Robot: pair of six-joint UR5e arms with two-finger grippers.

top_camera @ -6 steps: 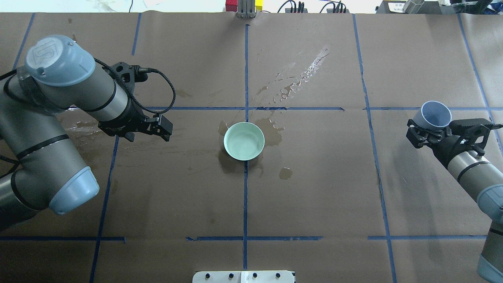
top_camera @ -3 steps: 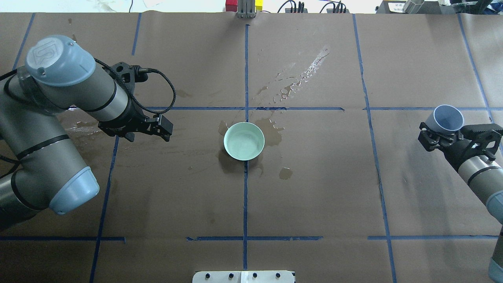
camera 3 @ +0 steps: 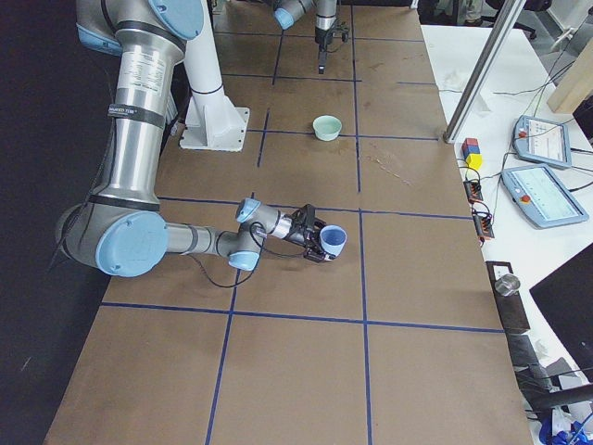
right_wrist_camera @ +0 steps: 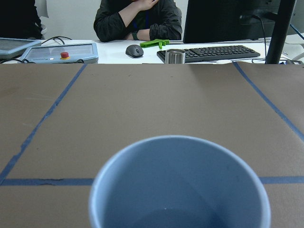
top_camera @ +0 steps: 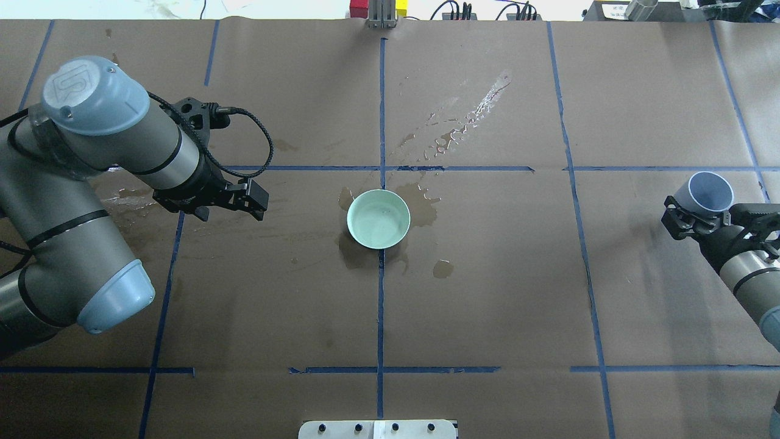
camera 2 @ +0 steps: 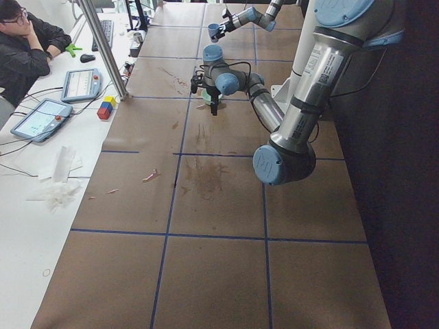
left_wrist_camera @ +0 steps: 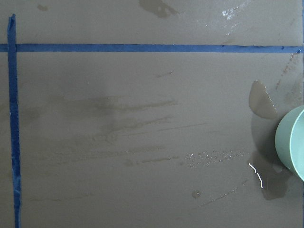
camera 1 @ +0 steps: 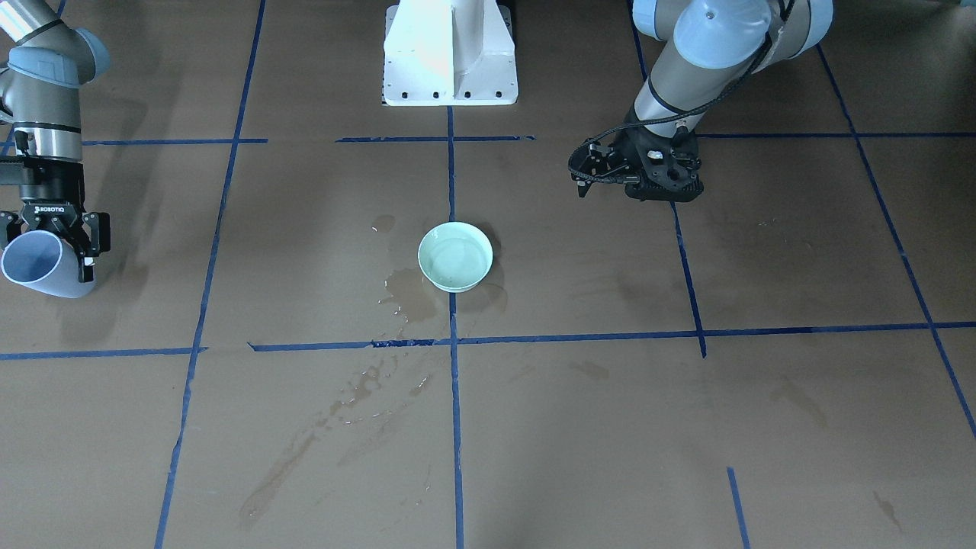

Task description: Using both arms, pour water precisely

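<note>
A pale green bowl point(top_camera: 378, 218) stands at the table's centre; it also shows in the front view point(camera 1: 455, 256) and at the right edge of the left wrist view point(left_wrist_camera: 292, 142). A faint sheen inside it may be water. My right gripper point(top_camera: 694, 219) is shut on a blue-grey cup point(top_camera: 710, 190), held tilted near the table's right edge, far from the bowl. The cup fills the right wrist view point(right_wrist_camera: 180, 190); I cannot tell whether it holds water. My left gripper point(top_camera: 250, 198) is empty and looks open, hovering left of the bowl, also seen in the front view point(camera 1: 583, 174).
Dark wet blotches point(top_camera: 426, 207) surround the bowl, and a glistening spill streak point(top_camera: 469, 116) runs to the far side. The white pedestal point(camera 1: 450, 53) stands at the robot's base. An operator point(right_wrist_camera: 137, 19) sits behind the far edge with tablets and a keyboard.
My right gripper has carried the cup further right, away from the bowl. The left arm has barely moved.
</note>
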